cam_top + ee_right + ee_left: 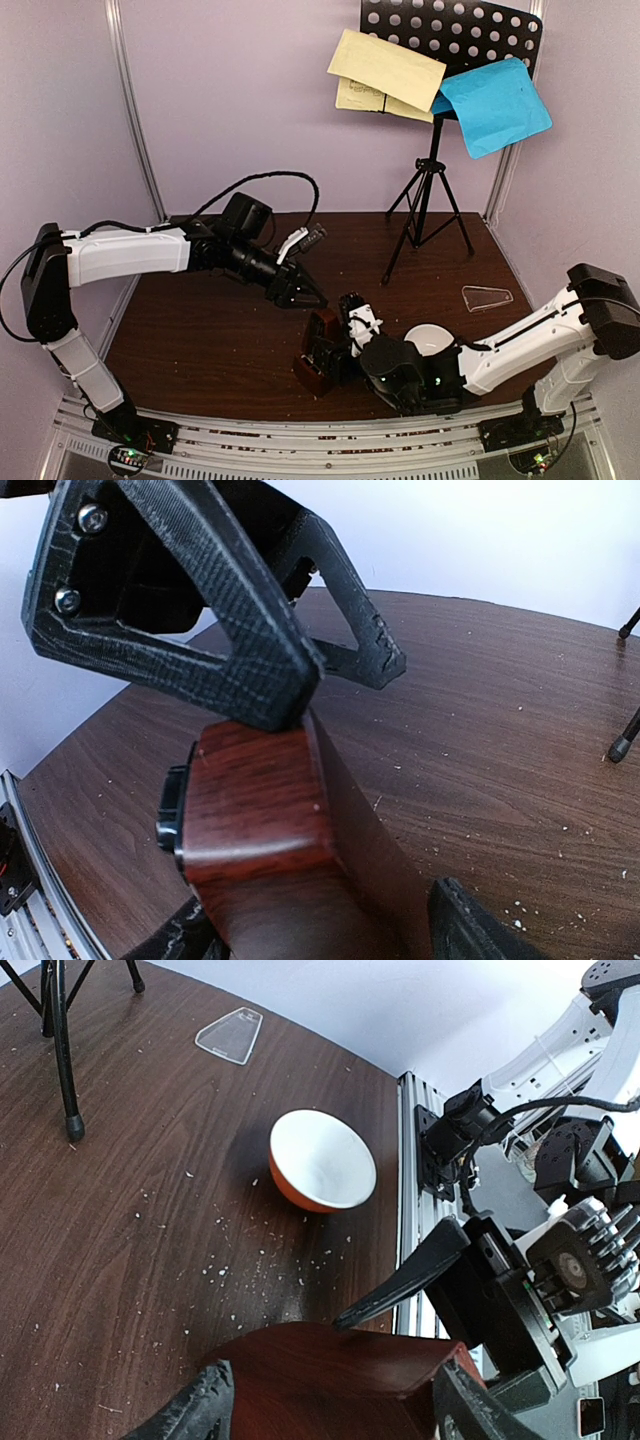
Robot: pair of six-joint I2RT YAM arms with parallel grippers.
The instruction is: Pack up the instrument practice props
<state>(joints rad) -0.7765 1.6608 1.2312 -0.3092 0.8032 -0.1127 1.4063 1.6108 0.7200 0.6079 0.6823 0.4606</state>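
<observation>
The brown pyramid metronome (320,350) leans on the table's near middle, seen close in the right wrist view (260,810). My right gripper (342,338) is shut on the metronome's lower body. My left gripper (305,292) is open just above it, one fingertip (285,695) touching its top end. In the left wrist view the metronome (330,1380) lies between my spread fingers (200,1410). The clear triangular cover (487,298) lies flat at the right. The black music stand (430,190) stands at the back. It holds pale yellow sheets (385,68) and a blue sheet (495,105).
A small round bowl (432,338), white inside and orange outside (322,1160), sits just right of the right gripper. Pale crumbs (225,1270) are scattered over the dark wood table (200,330). The stand's tripod legs (62,1050) spread on the back right. Walls close the back and sides.
</observation>
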